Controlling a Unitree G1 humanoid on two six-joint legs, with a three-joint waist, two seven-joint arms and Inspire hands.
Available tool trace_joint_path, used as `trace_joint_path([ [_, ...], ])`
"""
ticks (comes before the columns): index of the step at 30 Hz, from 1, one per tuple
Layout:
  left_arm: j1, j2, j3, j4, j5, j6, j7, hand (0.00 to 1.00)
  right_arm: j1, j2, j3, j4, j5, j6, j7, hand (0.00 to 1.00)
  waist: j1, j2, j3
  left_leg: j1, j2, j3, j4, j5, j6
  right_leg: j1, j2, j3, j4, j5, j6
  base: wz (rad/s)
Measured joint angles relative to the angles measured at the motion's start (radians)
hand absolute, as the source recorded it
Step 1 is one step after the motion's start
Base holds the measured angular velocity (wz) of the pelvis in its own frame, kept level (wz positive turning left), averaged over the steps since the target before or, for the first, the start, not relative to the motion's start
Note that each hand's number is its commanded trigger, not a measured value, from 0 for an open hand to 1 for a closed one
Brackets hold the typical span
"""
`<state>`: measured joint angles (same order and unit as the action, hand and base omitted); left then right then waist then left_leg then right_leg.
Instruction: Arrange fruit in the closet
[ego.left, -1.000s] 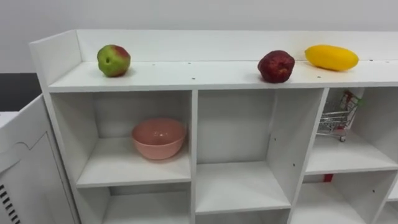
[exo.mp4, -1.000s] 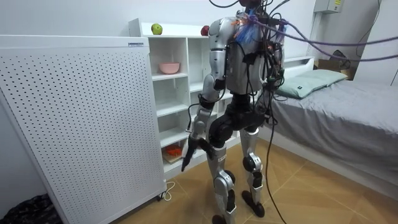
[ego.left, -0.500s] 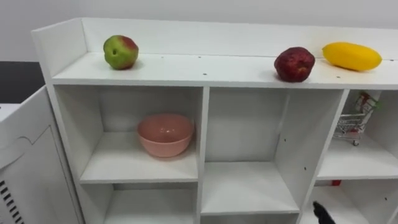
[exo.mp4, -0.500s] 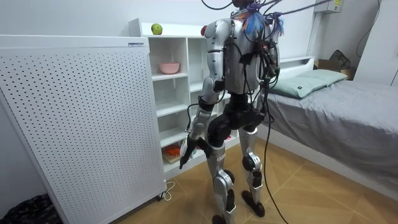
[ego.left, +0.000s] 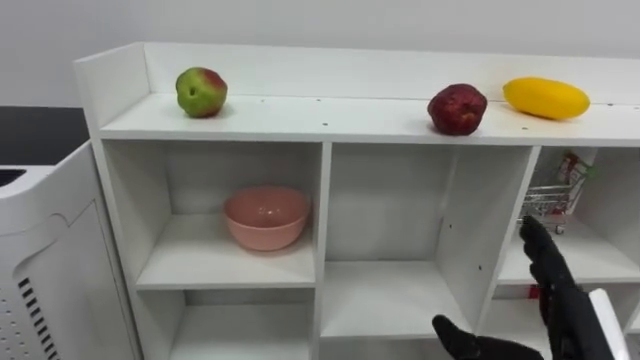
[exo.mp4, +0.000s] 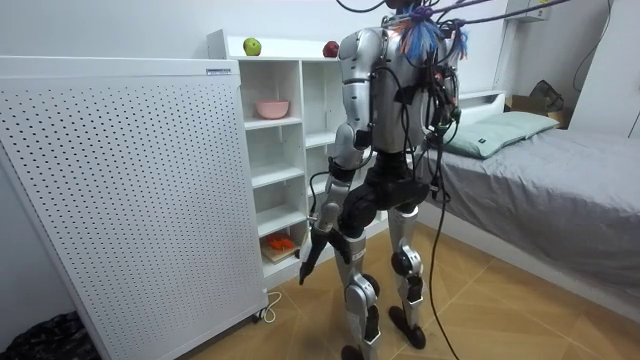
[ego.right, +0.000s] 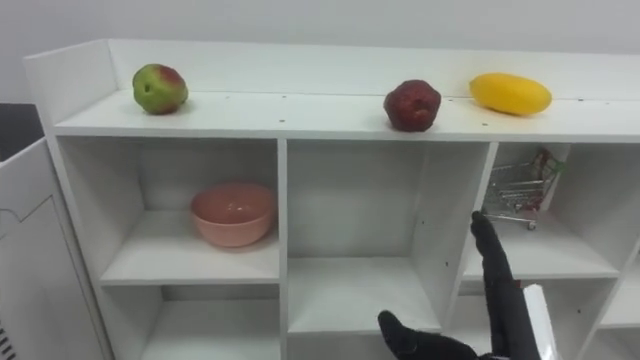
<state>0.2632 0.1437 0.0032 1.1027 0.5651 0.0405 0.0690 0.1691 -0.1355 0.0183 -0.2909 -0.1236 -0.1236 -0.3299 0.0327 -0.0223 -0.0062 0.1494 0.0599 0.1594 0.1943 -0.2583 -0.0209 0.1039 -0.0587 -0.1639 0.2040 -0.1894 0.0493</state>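
Three fruits lie on top of the white closet (ego.left: 380, 120): a green-red apple (ego.left: 201, 91) at the left, a dark red fruit (ego.left: 457, 108) right of the middle, and a yellow mango (ego.left: 546, 98) at the far right. My right hand (ego.left: 558, 290) is raised at the lower right, in front of the right-hand compartments. Its fingers are straight, its thumb is spread, and it holds nothing. It is well below the fruits. In the room view my left hand (exo.mp4: 309, 262) hangs relaxed beside my thigh. I stand facing the closet.
A pink bowl (ego.left: 266, 217) sits in the upper left compartment. A small wire shopping cart (ego.left: 552, 198) stands in the upper right one. A white perforated cabinet (exo.mp4: 120, 180) stands close on my left and a bed (exo.mp4: 540, 170) lies on my right.
My right hand has come up into view at the lower right, from a mere fingertip half a second ago. The view itself has shifted a little; the fruits have stayed in place.
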Motion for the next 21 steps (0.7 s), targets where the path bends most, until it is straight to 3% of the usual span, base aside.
trace_joint_path([
  [7, 0.0, 0.0, -0.028, 0.0, -0.051, -0.002, 0.001, 0.0, -0.053, -0.02, -0.001, -0.002, -0.001, -0.04, -0.094, 0.0, -0.001, -0.005, -0.0002, -0.001, 0.0, -0.002, 0.004, 0.0, 0.0, 0.003, 0.0, 0.0, -0.001, 0.0, 0.0, 0.0],
  [12, 0.0, 0.006, -0.036, 0.0, -0.052, -0.004, -0.021, 0.0, -0.122, -0.043, -0.006, -0.004, -0.006, -0.042, -0.13, 0.0, 0.0, -0.017, -0.001, -0.001, 0.0, -0.008, 0.002, 0.0, 0.0, 0.003, 0.0, -0.001, -0.001, 0.0, 0.0, 0.0],
  [14, -0.002, 0.007, -0.036, -0.001, -0.052, -0.004, -0.039, 0.0, -0.175, -0.063, -0.016, -0.004, -0.001, -0.047, -0.154, 0.0, -0.001, -0.022, 0.0062, 0.002, 0.0, -0.014, 0.001, 0.0, 0.0, 0.01, 0.0, -0.006, -0.007, 0.0, 0.0, 0.06],
  [16, -0.005, 0.01, -0.036, -0.004, -0.051, -0.002, -0.044, 0.0, -0.199, -0.071, -0.027, -0.005, -0.001, -0.056, -0.163, 0.0, -0.002, -0.028, 0.0085, 0.001, 0.0, -0.023, 0.0, 0.0, 0.0, 0.018, 0.001, -0.017, -0.02, 0.001, -0.001, 0.14],
  [21, -0.01, 0.008, -0.034, -0.005, -0.05, 0.006, -0.048, 0.0, -0.235, -0.08, -0.043, -0.003, 0.003, -0.057, -0.175, 0.0, 0.003, -0.036, 0.0076, 0.004, -0.001, -0.034, -0.003, 0.0, 0.0, 0.026, 0.001, -0.029, -0.031, 0.001, -0.001, 0.08],
])
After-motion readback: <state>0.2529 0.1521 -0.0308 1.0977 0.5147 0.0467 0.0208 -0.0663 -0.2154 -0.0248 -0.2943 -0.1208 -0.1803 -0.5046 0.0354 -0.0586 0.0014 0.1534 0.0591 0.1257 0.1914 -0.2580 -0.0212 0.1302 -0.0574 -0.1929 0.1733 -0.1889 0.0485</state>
